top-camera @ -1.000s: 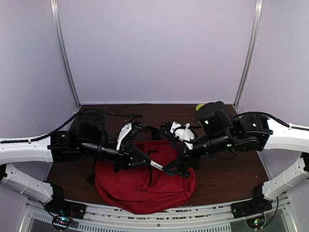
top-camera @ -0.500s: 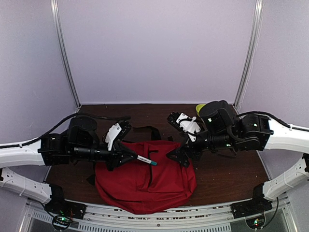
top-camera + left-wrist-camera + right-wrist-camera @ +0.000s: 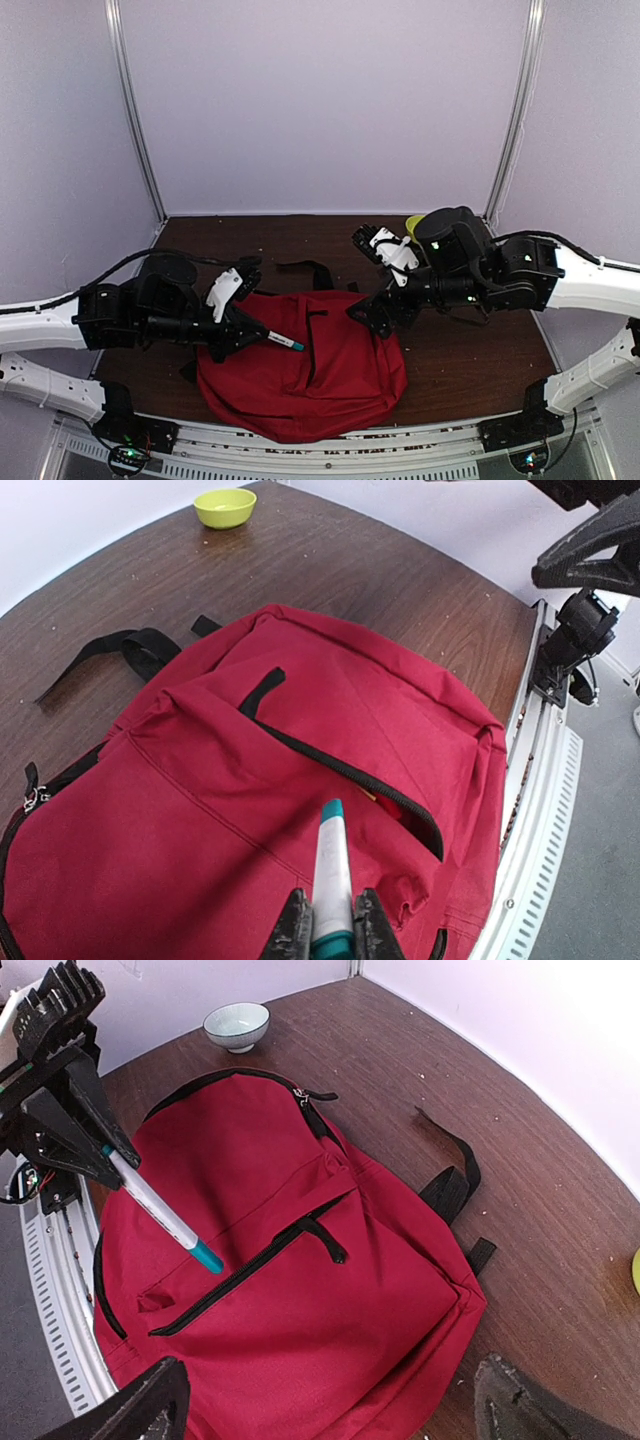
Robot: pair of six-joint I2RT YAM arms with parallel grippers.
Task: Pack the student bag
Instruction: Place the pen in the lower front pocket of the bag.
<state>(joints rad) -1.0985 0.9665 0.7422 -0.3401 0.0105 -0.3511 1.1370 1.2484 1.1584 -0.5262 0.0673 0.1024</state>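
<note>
Top view: student bag (image 3: 300,375), a red backpack, lies flat on the brown table (image 3: 470,365), near edge, centre, between both arms. Left gripper (image 3: 252,333) sits over the bag's left side with its jaws pinching a white marker (image 3: 280,341); the teal end points right, above the red fabric. Right gripper (image 3: 367,277) is over the bag's far right corner, jaws spread wide and holding nothing. Yellow-green bowl (image 3: 413,221) is in the far right corner, partly hidden by the right arm.

Left wrist view: left gripper (image 3: 331,935) clamps the marker (image 3: 331,865) at its base, teal tip just over the front pocket's black zipper (image 3: 340,770). Whether the tip touches the fabric cannot be told. Black strap (image 3: 135,648) lies on the wood beside the bag (image 3: 200,810). The bowl (image 3: 225,507) is well apart.

Right wrist view: right gripper (image 3: 340,1410) with fingers (image 3: 150,1405) wide apart above the bag (image 3: 330,1320). The marker (image 3: 160,1210) slants down from the left gripper (image 3: 98,1150). A pale bowl (image 3: 236,1025) stands beyond the bag.
</note>
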